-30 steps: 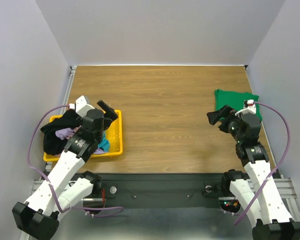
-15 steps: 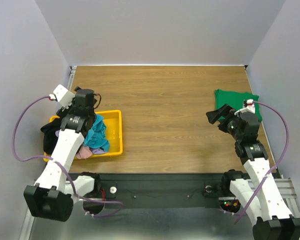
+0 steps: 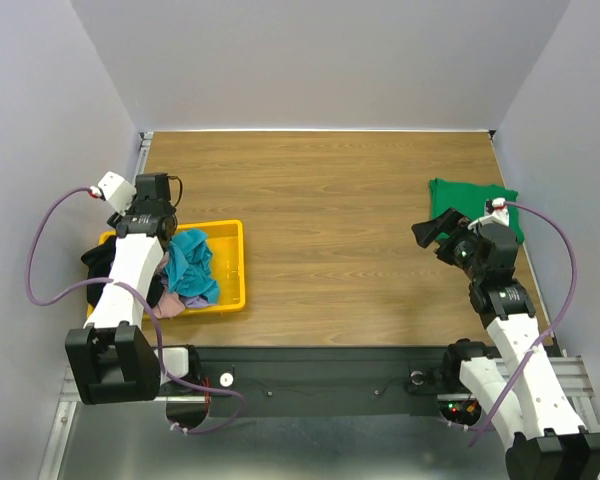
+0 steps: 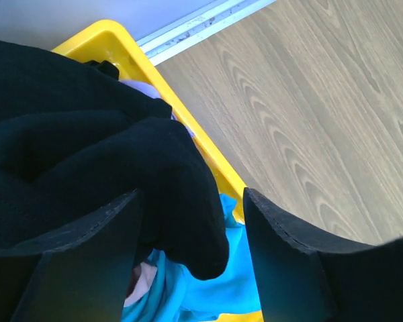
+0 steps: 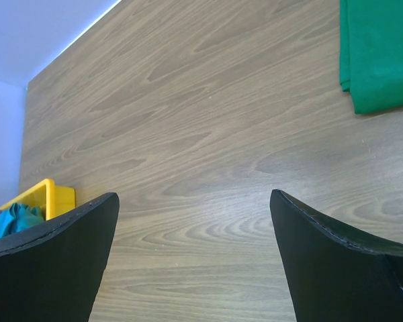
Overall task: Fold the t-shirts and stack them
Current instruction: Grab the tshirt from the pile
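Observation:
A yellow bin [image 3: 236, 272] at the left holds crumpled t-shirts: a black one [image 3: 100, 268], a teal one [image 3: 190, 262], a lavender one [image 3: 196, 298] and a bit of pink [image 3: 166, 308]. My left gripper [image 3: 145, 222] hangs over the bin's back left part. In the left wrist view it [image 4: 193, 194] is open, with a fold of the black t-shirt [image 4: 87, 147] between its fingers and the teal t-shirt [image 4: 215, 295] below. A folded green t-shirt [image 3: 475, 205] lies flat at the right. My right gripper [image 3: 430, 232] is open and empty over bare wood, just left of it.
The wooden table [image 3: 320, 210] is walled on three sides. The bin's yellow rim [image 4: 121, 37] sits close to the metal rail at the table's left edge. The green t-shirt [image 5: 379, 54] and the bin's corner [image 5: 54, 194] show in the right wrist view.
My left arm has swung from the bin's right side to its back left, over the black t-shirt, uncovering the teal one. The right arm has not moved.

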Robot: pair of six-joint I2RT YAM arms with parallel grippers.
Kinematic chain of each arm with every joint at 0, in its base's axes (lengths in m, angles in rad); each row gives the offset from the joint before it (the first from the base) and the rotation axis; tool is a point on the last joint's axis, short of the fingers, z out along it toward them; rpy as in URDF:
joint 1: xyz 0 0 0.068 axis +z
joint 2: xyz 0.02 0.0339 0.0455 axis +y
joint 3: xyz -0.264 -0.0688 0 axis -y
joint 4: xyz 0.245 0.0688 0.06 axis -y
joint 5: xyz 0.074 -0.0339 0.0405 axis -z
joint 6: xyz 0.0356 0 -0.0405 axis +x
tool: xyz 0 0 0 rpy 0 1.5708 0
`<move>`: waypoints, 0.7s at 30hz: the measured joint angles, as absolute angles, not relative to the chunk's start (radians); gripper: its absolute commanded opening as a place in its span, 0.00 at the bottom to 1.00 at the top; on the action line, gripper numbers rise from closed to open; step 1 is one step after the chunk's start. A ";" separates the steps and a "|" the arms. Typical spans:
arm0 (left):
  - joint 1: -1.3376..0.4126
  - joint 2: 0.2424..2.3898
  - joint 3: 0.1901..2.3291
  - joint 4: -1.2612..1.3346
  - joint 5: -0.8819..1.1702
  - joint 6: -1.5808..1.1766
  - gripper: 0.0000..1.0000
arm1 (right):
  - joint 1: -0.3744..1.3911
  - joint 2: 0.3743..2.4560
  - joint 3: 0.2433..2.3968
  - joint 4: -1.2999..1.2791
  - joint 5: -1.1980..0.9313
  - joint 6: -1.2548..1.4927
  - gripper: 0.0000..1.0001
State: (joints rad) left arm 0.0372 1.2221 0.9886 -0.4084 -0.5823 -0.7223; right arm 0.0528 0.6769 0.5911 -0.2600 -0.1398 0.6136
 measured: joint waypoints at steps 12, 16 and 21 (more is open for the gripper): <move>0.059 1.209 0.981 -0.396 -0.558 -0.714 0.00 | 0.053 0.675 0.584 -0.260 -0.127 0.613 1.00; 0.059 1.102 0.943 -0.369 -0.550 -0.703 0.00 | 0.053 0.674 0.578 -0.260 -0.122 0.609 1.00; 0.061 0.949 0.947 -0.295 -0.527 -0.669 0.00 | 0.053 0.675 0.578 -0.259 -0.112 0.607 1.00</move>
